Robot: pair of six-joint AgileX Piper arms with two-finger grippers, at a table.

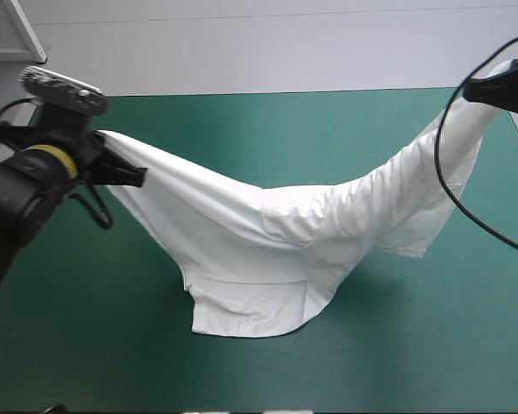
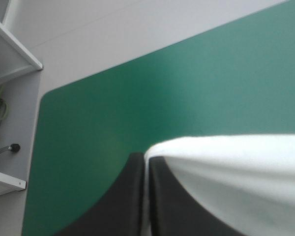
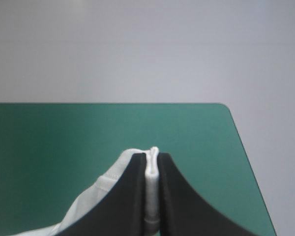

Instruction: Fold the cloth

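The white T-shirt [image 1: 276,241] hangs stretched between both arms, its middle sagging onto the teal-green cover [image 1: 268,129]. My left gripper [image 1: 136,175] is raised at the left and shut on one end of the T-shirt [image 2: 236,172], the cloth pinched between its black fingers [image 2: 130,196]. High at the far right, my right gripper [image 1: 476,90] is shut on the other end; a thin white fold of the T-shirt [image 3: 151,169] sits between its fingers [image 3: 174,196]. The lowest part of the shirt rests folded over itself near the table's middle front.
Bare teal-green cover [image 1: 414,345] lies all around the shirt. A white shelf unit [image 2: 10,54] stands beyond the table's far left corner. The table's far right corner [image 3: 226,108] shows ahead of my right gripper.
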